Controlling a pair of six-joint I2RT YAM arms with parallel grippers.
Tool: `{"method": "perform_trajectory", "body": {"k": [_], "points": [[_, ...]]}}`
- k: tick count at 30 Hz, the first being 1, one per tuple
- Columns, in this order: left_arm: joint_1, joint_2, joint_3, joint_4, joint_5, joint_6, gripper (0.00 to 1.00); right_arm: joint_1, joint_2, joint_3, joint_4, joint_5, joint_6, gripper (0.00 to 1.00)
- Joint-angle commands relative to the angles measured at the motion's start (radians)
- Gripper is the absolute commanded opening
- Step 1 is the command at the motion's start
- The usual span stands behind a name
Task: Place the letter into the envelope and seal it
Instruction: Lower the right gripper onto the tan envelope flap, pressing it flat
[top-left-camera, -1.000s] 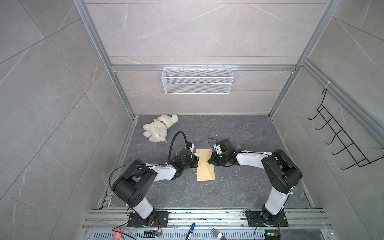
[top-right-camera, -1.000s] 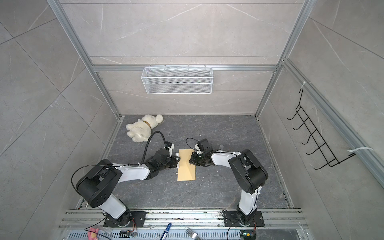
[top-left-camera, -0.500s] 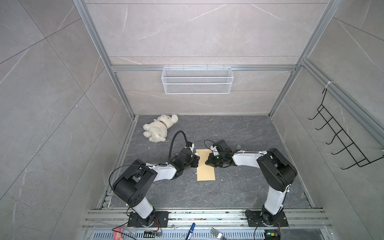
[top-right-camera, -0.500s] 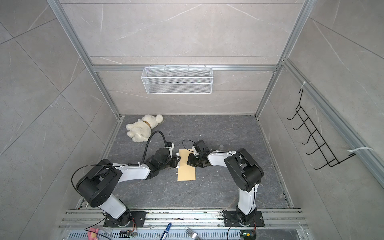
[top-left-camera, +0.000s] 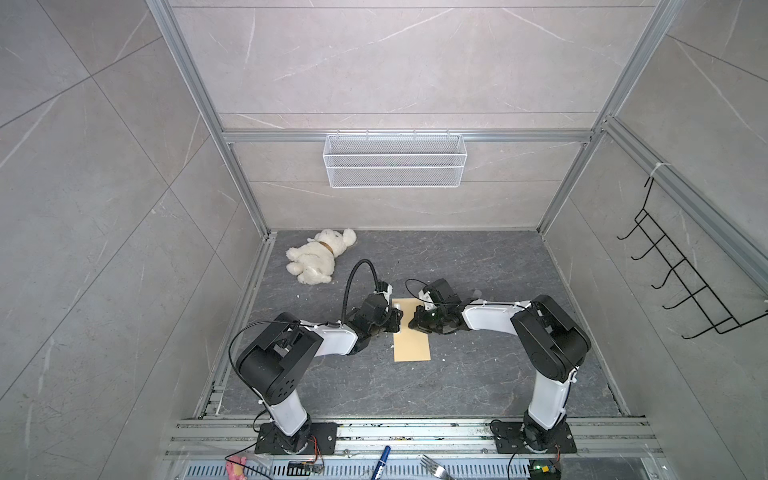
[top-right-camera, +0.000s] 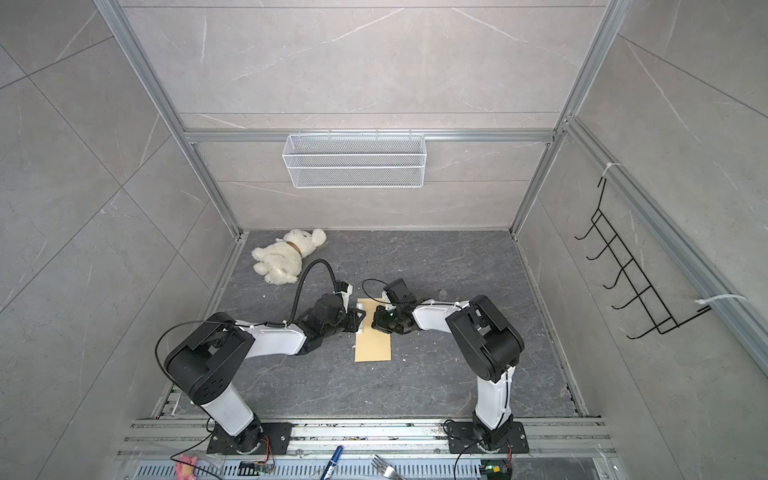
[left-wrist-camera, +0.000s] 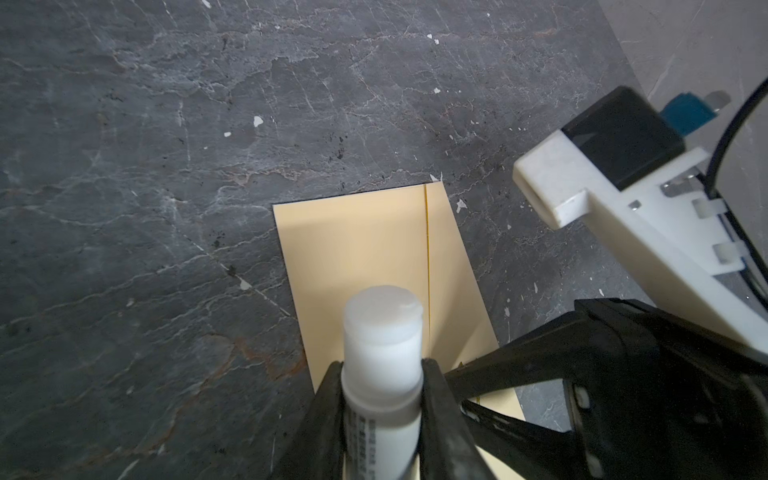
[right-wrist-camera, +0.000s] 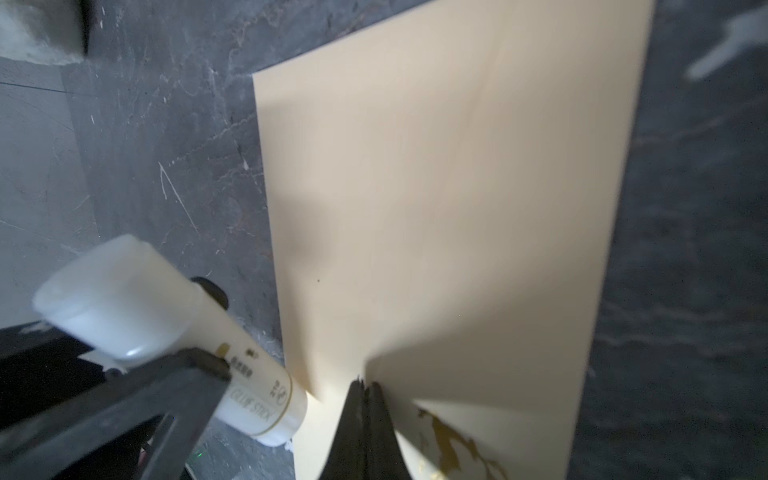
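by envelope (top-left-camera: 411, 347), left tool (left-wrist-camera: 381, 368) gripping glue stick (left-wrist-camera: 380, 320); right tool (right-wrist-camera: 365, 388) closed

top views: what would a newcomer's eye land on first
A plain yellow-tan paper envelope lies flat at the scene's centre. The left gripper clamps a white glue stick at its edge; the shut right gripper touches it. A white plush bear lies in the far left corner.
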Motion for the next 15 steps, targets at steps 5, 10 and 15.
{"method": "perform_trajectory", "body": {"k": [5,10,15], "points": [[-0.002,0.026,0.024,-0.013,-0.023,0.003,0.00,0.005,-0.043,-0.009,-0.160,0.056,-0.083,0.00],[-0.002,0.024,0.027,-0.016,-0.024,0.006,0.00,0.006,-0.153,-0.032,-0.114,0.021,-0.071,0.00],[-0.002,0.017,0.033,-0.020,-0.022,0.008,0.00,0.006,-0.223,-0.004,-0.137,0.038,-0.077,0.00]]}}
